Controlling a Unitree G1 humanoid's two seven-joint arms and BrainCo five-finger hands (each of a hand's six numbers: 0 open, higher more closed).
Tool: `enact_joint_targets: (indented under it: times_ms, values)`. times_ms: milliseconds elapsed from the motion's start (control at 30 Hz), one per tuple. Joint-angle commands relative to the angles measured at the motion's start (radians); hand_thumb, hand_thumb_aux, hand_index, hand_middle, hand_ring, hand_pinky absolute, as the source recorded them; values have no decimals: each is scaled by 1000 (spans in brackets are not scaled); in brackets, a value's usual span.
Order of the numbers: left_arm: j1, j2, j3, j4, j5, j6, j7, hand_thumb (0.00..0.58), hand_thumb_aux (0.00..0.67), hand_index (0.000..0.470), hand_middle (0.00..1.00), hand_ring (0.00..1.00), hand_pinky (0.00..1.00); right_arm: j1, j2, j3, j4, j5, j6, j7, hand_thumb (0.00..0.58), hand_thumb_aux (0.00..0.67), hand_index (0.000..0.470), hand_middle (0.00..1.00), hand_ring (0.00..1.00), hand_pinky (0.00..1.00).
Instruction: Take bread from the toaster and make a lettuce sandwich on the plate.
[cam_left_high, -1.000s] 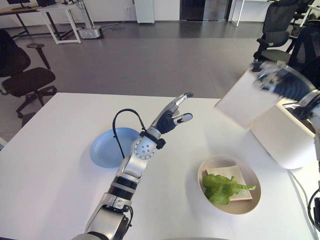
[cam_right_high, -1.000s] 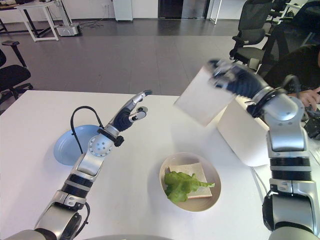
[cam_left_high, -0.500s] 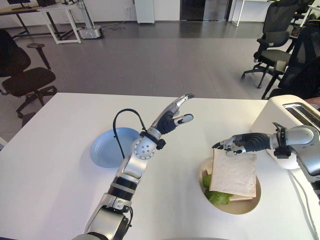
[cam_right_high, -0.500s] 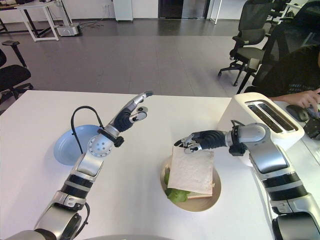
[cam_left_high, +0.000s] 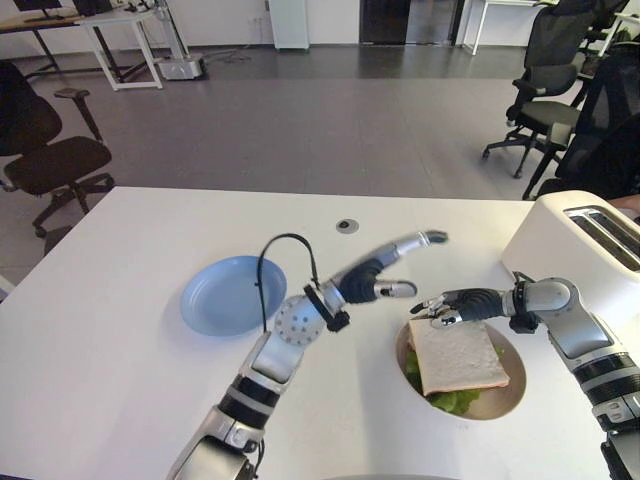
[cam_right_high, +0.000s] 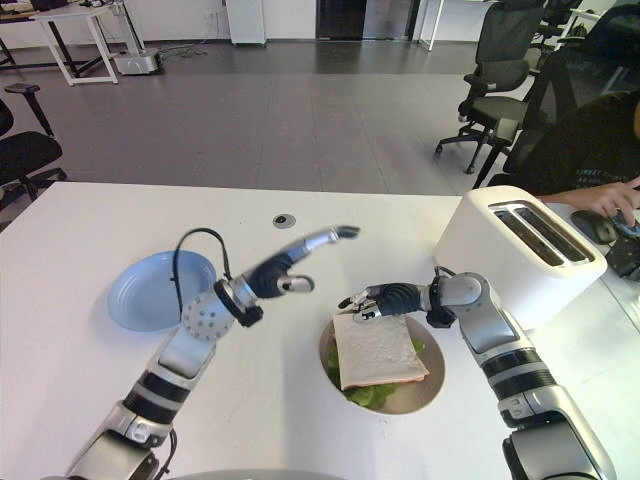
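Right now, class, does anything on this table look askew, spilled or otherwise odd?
Nothing spilled or damaged. The top bread slice sits slanted on the tan plate, lettuce poking out at its near and left edges.

A tan plate (cam_left_high: 507, 393) sits on a plain white table (cam_left_high: 120, 330). On it lies a white bread slice (cam_left_high: 455, 355) with a light brown crust, over bright green lettuce (cam_left_high: 455, 402). Left of the tan plate is a pale blue plate (cam_left_high: 215, 297) with no pattern. To its right is a white toaster (cam_left_high: 560, 245) with dark slots. Just beyond the tan plate, the left hand (cam_left_high: 385, 280) is dark grey with silver fingers, and the right hand (cam_left_high: 455, 303) is dark grey.
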Motion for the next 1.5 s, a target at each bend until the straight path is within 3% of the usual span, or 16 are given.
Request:
enact_joint_targets:
  times_ms: [33, 267, 467, 567, 733, 767, 800, 967, 1067, 1233, 1267, 1300, 1333, 1367, 1400, 1500]
  values:
    - [46, 18, -105, 3, -14, -27, -110, 0, 0, 0, 0, 0, 0, 39, 2, 12, 16, -26, 9, 11, 580, 670, 470, 0, 0, 0]
    - [40, -8, -200, 132, 76, -50, -135, 0, 0, 0, 0, 0, 0, 63, -2, -11, -15, -9, 12, 11, 580, 670, 470, 0, 0, 0]
    - [-22, -62, -177, 329, 322, -185, 123, 0, 0, 0, 0, 0, 0, 86, -3, -25, -62, 1, 27, 14, 580, 670, 470, 0, 0, 0]
    - [-30, -56, -233, 433, 404, -167, 121, 0, 0, 0, 0, 0, 0, 94, -8, -35, -89, 12, 36, 22, 580, 670, 470, 0, 0, 0]
    - [-30, -88, -245, 510, 344, -48, 16, 0, 0, 0, 0, 0, 0, 49, 43, -138, -165, 97, 27, -30, 580, 670, 470, 0, 0, 0]
    - [-32, -90, -245, 512, 338, -32, 4, 0, 0, 0, 0, 0, 0, 24, 70, -175, -183, 122, 26, -63, 241, 158, 111, 0, 0, 0]
    - [-33, -91, -245, 511, 332, -22, -4, 0, 0, 0, 0, 0, 0, -10, 96, -218, -200, 148, 24, -101, 0, 0, 0, 0, 0, 0]
    - [-38, -87, -210, 480, 304, -26, 19, 0, 0, 0, 0, 0, 0, -170, 209, -407, -267, 291, 107, -329, 0, 0, 0, 0, 0, 0]
    - [-45, -62, -110, 416, 263, -53, 81, 0, 0, 0, 0, 0, 0, -184, 221, -415, -297, 301, 156, -380, 0, 0, 0, 0, 0, 0]
    - [-46, 24, 86, 203, 100, -73, 71, 0, 0, 0, 0, 0, 0, -110, 154, -334, -344, 267, 231, -298, 0, 0, 0, 0, 0, 0]
    - [-44, 41, 106, 162, 59, -57, 46, 0, 0, 0, 0, 0, 0, -90, 139, -316, -359, 259, 236, -278, 0, 0, 0, 592, 592, 592]
    - [-38, 56, 112, 122, 7, -33, 4, 0, 0, 0, 216, 216, 216, -58, 120, -303, -390, 261, 240, -251, 194, 123, 87, 1000, 1000, 1000]
    - [-30, 67, 115, 84, -45, -5, -35, 0, 0, 0, 1000, 1000, 1000, -28, 102, -292, -424, 269, 255, -224, 580, 670, 470, 1000, 1000, 1000]
    - [-19, 76, 118, 43, -98, 24, -70, 371, 268, 188, 1000, 1000, 1000, 1, 81, -278, -460, 278, 268, -193, 580, 670, 470, 1000, 1000, 1000]
    - [-5, 89, 117, 0, -149, 54, -107, 580, 670, 470, 1000, 1000, 1000, 27, 62, -263, -495, 289, 283, -163, 580, 670, 470, 1000, 1000, 1000]
    - [60, 154, 78, -110, -307, 183, -266, 580, 670, 470, 1000, 1000, 1000, 129, -33, -192, -606, 328, 364, -27, 580, 670, 470, 1000, 1000, 1000]
